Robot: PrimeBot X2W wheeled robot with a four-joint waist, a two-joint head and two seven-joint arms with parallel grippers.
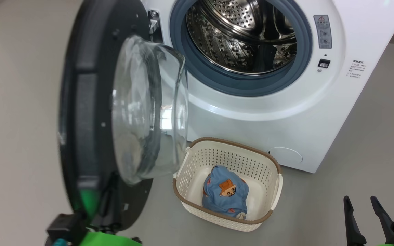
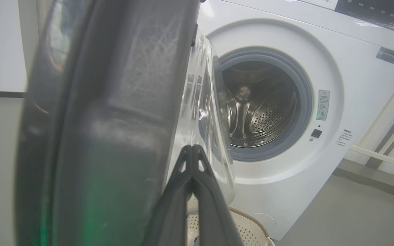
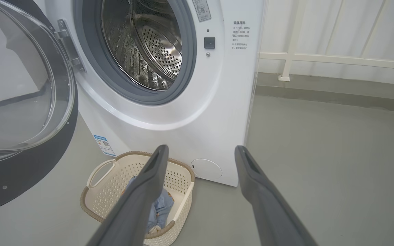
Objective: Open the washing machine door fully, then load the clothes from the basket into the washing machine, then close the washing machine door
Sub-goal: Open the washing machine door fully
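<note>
While the washing machine door [image 1: 87,112] stands swung well out from the washing machine [image 1: 286,126], step 1 looks nearly done. The left gripper [image 2: 192,150] is pinched closed on nothing, its tips close beside the door's inner face; I can't tell if they touch. The right gripper [image 3: 200,152] waits with jaws wide and empty, right of the basket [image 1: 234,143], where the clothes [image 1: 226,193] lie bundled. Next, I'd guess, the door needs nudging wider, then the right arm dips for the bundle.
</note>
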